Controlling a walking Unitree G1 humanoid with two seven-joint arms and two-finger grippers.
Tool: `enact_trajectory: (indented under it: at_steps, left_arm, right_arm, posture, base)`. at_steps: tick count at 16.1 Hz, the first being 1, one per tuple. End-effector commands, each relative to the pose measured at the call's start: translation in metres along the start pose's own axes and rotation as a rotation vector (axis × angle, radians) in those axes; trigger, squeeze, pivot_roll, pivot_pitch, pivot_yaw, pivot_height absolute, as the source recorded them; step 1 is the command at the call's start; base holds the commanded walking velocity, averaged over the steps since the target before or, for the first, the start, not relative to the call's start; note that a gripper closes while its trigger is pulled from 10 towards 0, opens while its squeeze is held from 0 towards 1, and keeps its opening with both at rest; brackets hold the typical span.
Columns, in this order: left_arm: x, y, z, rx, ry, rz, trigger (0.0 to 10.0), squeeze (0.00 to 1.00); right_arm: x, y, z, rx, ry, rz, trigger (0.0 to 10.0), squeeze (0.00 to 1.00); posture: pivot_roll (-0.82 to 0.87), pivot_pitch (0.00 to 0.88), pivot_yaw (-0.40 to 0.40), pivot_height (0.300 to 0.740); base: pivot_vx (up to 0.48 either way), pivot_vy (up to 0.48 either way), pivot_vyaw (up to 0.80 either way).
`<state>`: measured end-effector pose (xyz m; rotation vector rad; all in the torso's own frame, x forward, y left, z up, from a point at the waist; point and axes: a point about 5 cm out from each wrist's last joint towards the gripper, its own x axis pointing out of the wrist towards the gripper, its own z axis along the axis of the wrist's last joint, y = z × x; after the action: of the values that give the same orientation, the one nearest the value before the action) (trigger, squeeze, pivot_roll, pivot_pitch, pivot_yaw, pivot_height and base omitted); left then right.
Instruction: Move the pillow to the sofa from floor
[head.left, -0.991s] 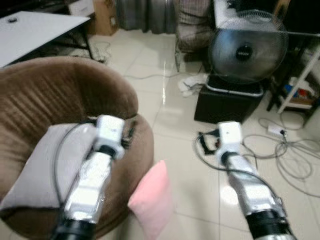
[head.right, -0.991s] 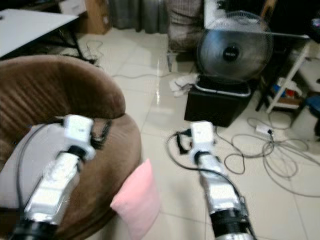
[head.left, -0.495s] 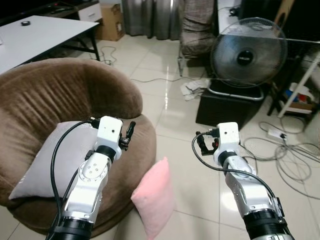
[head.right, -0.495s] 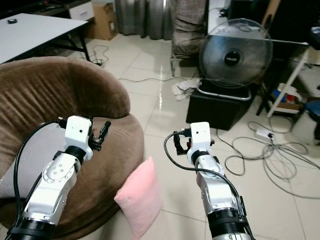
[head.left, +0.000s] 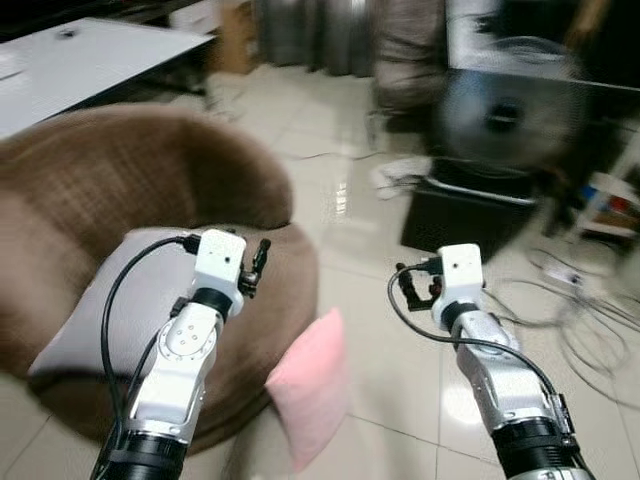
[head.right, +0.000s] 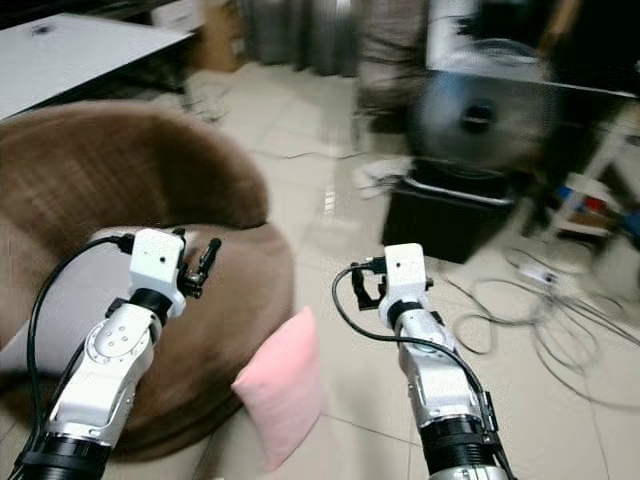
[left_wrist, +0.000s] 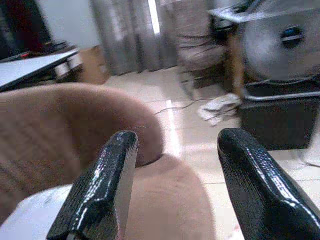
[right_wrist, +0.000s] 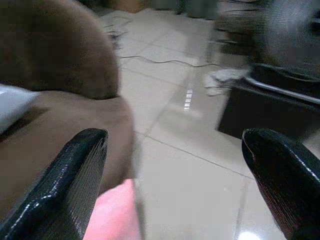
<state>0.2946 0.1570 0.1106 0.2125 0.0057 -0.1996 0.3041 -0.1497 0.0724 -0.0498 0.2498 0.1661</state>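
A pink pillow (head.left: 311, 392) stands on the tiled floor, leaning against the front of the round brown sofa (head.left: 120, 190). A grey pillow (head.left: 120, 310) lies on the sofa's seat. My left gripper (head.left: 258, 266) is open and held over the sofa's front edge, above and left of the pink pillow. My right gripper (head.left: 408, 288) is open over the floor, to the right of the pink pillow and higher than it. In the right wrist view a corner of the pink pillow (right_wrist: 116, 216) shows below the open fingers (right_wrist: 65, 180).
A large fan (head.left: 508, 110) sits on a black box (head.left: 465, 215) ahead on the right. Cables (head.left: 560, 310) trail over the floor to the right. A white table (head.left: 70, 55) stands at the back left, a chair (head.left: 410, 60) behind the fan.
The view has shifted and blurred as the camera moved; both arms keep nearly the same pose and the pink pillow has not moved.
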Motion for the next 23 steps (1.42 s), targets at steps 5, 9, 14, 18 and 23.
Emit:
enact_trajectory:
  at_steps: [5, 9, 14, 18, 23]
  left_arm:
    - [0.0011, 0.0003, 0.0005, 0.021, 0.000, 0.012, 10.0, 0.00]
    - [0.0014, -0.0004, 0.0007, 0.029, -0.001, 0.010, 10.0, 0.00]
    - [0.0013, -0.0008, 0.0008, 0.031, -0.002, 0.014, 10.0, 0.00]
    - [0.0014, -0.0004, 0.0004, 0.032, -0.001, 0.014, 10.0, 0.00]
    - [0.0016, -0.0001, 0.0003, 0.037, -0.002, 0.013, 10.0, 0.00]
  right_arm:
    - [0.0027, 0.0062, 0.0061, -0.010, -0.019, 0.039, 10.0, 0.00]
    - [0.0023, 0.0061, 0.0056, -0.008, -0.017, 0.042, 10.0, 0.00]
    - [0.0021, 0.0055, 0.0056, -0.012, -0.015, 0.043, 10.0, 0.00]
    - [0.0025, 0.0059, 0.0057, -0.014, -0.014, 0.044, 10.0, 0.00]
    - [0.0030, 0.0065, 0.0056, -0.013, -0.014, 0.045, 10.0, 0.00]
  posture:
    - [0.02, 0.000, 0.012, 0.740]
    - [0.01, 0.000, 0.015, 0.740]
    - [0.01, 0.000, 0.013, 0.740]
    - [0.01, 0.000, 0.013, 0.740]
    - [0.01, 0.000, 0.013, 0.740]
  base:
    - [0.000, -0.472, 0.80]
    - [0.000, -0.480, 0.80]
    - [0.000, -0.480, 0.80]
    - [0.000, -0.480, 0.80]
    - [0.000, -0.480, 0.80]
